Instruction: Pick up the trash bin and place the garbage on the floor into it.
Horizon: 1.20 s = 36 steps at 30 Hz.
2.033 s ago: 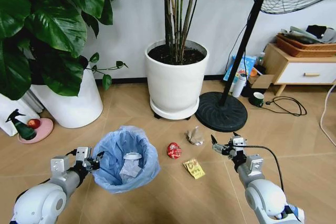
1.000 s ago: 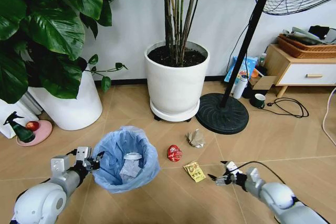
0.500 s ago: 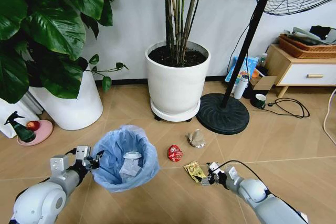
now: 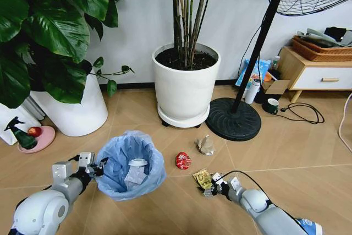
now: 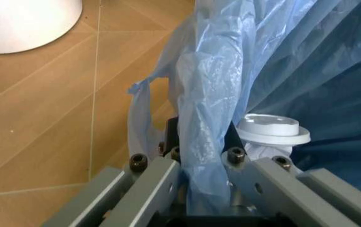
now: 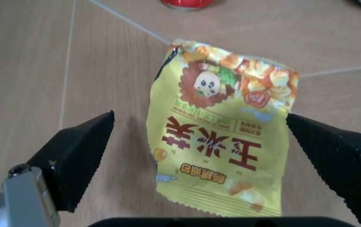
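Observation:
The trash bin (image 4: 132, 166), lined with a crinkled light-blue bag, stands at the lower left. My left gripper (image 4: 94, 169) is shut on its rim and bag (image 5: 209, 142). Inside lie a white disc (image 4: 138, 163) (image 5: 274, 130) and a crumpled tissue (image 4: 134, 178). On the floor to its right are a crushed red can (image 4: 183, 160) (image 6: 187, 3), crumpled brown paper (image 4: 205, 145) and a yellow wrapper (image 4: 202, 178) (image 6: 221, 127). My right gripper (image 4: 211, 187) (image 6: 199, 142) is low at the wrapper, open, with a black finger (image 6: 80, 158) on either side of it.
Two big white plant pots (image 4: 186, 83) (image 4: 74, 108) stand behind the bin. A black fan base (image 4: 233, 118) and pole rise right of centre. A wooden cabinet (image 4: 313, 70), a mug (image 4: 270, 104) and a cable (image 4: 300, 111) are far right. A green spray bottle (image 4: 19, 133) stands far left.
My right arm has come down and moved left across the floor to the yellow wrapper. The left gripper has kept its hold on the bin.

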Motion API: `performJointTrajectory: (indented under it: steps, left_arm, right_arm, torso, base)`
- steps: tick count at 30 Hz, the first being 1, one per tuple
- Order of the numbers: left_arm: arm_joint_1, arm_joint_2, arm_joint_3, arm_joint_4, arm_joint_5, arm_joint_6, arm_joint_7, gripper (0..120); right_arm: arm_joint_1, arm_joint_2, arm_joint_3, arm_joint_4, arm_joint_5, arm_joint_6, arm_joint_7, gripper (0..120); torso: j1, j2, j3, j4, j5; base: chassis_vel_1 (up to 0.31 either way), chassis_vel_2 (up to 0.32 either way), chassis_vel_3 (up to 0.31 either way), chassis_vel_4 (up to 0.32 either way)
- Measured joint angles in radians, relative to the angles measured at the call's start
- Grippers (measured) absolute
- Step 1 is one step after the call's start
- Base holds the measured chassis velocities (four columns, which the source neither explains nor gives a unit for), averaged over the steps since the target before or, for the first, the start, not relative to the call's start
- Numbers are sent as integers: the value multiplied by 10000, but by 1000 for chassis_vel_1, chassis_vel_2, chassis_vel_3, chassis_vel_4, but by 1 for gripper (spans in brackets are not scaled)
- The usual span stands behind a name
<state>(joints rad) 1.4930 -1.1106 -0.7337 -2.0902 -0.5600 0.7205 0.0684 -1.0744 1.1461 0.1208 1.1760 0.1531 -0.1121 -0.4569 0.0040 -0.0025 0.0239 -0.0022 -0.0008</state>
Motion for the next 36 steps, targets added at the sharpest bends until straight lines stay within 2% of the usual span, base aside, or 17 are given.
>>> performJointTrajectory:
  steps: [13,17,20,21,24,25,29,30,32,33,36]
  left_arm:
    - [-7,19,45,19,-3,0,15,0]
    - [-35,43,52,36,-3,-1,17,0]
    - [-54,47,67,54,-3,-4,23,0]
    - [-54,47,67,54,-3,-4,23,0]
    - [-61,47,82,73,-3,-9,31,0]
    - [-61,47,82,73,-3,-9,31,0]
    - [-79,46,88,83,-2,-12,35,0]
    - [-79,46,88,83,-2,-12,35,0]
    - [-80,46,88,83,-1,-12,35,0]
    - [-80,46,88,83,-1,-12,35,0]
    - [-67,49,77,83,-3,-12,35,0]
  right_arm:
    - [100,349,282,-559,-77,17,12,98]
    - [107,402,316,-573,-36,20,56,91]
    - [80,416,337,-555,-12,21,134,77]
    - [80,416,337,-555,-12,21,134,77]
    - [37,436,378,-531,-9,22,178,63]
    - [37,436,378,-531,-9,22,178,63]
    - [25,437,387,-523,-6,25,193,45]
    - [25,437,387,-523,-6,25,193,45]
    - [47,433,378,-544,-6,24,192,34]
    - [47,433,378,-544,-6,24,192,34]
    - [71,427,368,-575,-1,23,201,20]
  torso:
    - [0,0,0,0,-1]
    - [0,0,0,0,-1]
    - [0,0,0,0,-1]
    - [0,0,0,0,-1]
    - [0,0,0,0,-1]
    - [0,0,0,0,-1]
    - [0,0,-1,-1,-2]
    - [0,0,-1,-1,-2]
    - [0,0,-1,0,-1]
    - [0,0,-1,0,-1]
    - [0,0,0,0,0]
  base:
    - [0,0,0,0]
    - [0,0,0,0]
    - [0,0,0,0]
    - [0,0,0,0]
    - [0,0,0,0]
    - [0,0,0,0]
    - [0,0,0,0]
    - [0,0,0,0]
    - [0,0,0,0]
    - [0,0,0,0]
    - [0,0,0,0]
